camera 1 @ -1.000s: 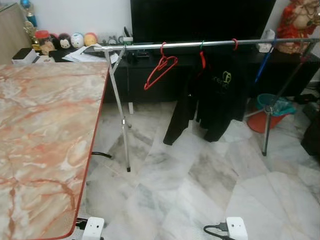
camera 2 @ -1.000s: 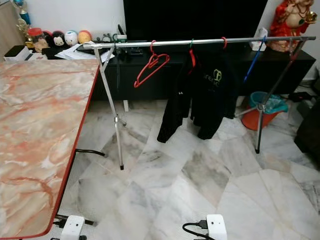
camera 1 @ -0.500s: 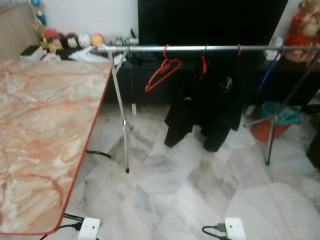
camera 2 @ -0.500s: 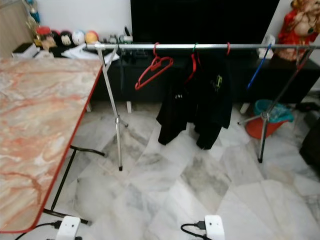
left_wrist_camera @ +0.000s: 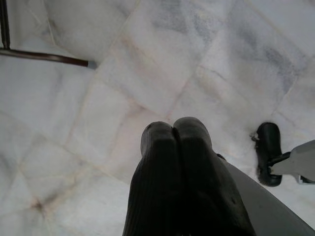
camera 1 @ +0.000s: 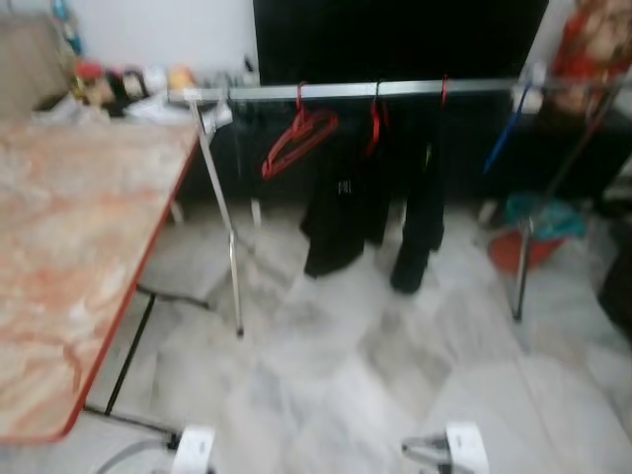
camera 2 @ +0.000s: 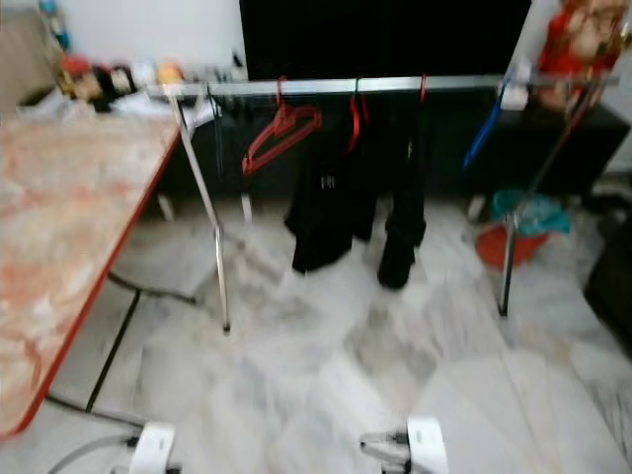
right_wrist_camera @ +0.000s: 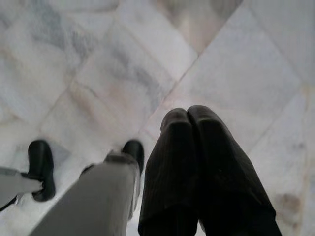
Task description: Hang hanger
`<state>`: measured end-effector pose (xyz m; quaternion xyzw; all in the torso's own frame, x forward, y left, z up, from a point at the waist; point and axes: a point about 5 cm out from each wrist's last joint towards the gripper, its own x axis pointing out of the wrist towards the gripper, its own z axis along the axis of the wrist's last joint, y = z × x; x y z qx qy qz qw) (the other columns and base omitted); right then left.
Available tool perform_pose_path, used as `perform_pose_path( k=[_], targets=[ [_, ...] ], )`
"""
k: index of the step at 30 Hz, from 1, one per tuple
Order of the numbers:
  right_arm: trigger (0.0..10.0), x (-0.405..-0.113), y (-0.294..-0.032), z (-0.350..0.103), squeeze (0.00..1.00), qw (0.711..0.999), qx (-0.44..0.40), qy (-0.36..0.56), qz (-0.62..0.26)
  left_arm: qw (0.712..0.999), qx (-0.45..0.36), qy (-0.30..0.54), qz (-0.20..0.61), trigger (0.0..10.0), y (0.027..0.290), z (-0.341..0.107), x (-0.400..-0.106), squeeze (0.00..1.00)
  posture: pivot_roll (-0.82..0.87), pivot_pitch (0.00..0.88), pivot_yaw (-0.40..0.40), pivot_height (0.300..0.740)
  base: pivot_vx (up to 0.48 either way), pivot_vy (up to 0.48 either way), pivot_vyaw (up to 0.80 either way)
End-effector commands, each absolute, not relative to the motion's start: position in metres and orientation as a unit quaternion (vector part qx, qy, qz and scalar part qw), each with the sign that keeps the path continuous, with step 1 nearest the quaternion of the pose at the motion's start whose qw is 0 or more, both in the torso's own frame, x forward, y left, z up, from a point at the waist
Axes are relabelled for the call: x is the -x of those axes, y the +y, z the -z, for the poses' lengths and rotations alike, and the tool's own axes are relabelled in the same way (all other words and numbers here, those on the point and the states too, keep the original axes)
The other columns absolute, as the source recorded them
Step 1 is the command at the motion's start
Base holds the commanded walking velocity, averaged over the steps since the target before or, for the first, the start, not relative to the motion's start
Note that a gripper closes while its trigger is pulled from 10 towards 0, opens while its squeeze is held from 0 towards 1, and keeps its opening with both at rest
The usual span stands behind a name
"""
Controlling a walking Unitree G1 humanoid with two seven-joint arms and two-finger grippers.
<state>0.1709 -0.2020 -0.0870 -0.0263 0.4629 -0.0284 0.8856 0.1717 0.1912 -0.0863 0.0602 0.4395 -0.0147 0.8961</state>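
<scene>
White marble floor (camera 1: pixel 346 385), blurry | pink marble surface (camera 1: pixel 69 247) on the left | red hanger (camera 1: pixel 296 138) hangs empty on the silver rail (camera 1: pixel 395 89), beside black clothes (camera 1: pixel 370 197) | left end effector (left_wrist_camera: pixel 176 130) clenched, over the floor | right end effector (right_wrist_camera: pixel 189 115) clenched, over the floor

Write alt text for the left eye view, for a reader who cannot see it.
Blurred view of a silver clothes rail on a pale marble floor, holding an empty red hanger beside black garments on other red hangers. A marble-patterned table with a red edge stands on the left, and a black cabinet behind the rail.
</scene>
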Motion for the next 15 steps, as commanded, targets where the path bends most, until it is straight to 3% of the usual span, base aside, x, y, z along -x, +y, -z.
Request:
perform_pose_path(
  k=[1, 15],
  targets=[
    [10.0, -0.181, -0.196, 0.083, 0.0, 0.894, 0.019, 0.447, 0.029, 0.897, -0.061, 0.438, 0.005, 10.0, 0.2, 0.085, -0.172, 0.0, 0.01, 0.0, -0.027, 0.74, 0.0, 0.0, 0.0],
    [10.0, -0.226, -0.196, 0.057, 0.0, 0.932, 0.004, 0.36, 0.039, 0.945, -0.052, 0.323, -0.013, 10.0, 0.199, 0.057, -0.215, 0.0, 0.01, 0.0, -0.033, 0.74, 0.0, 0.0, 0.0]
  ],
)
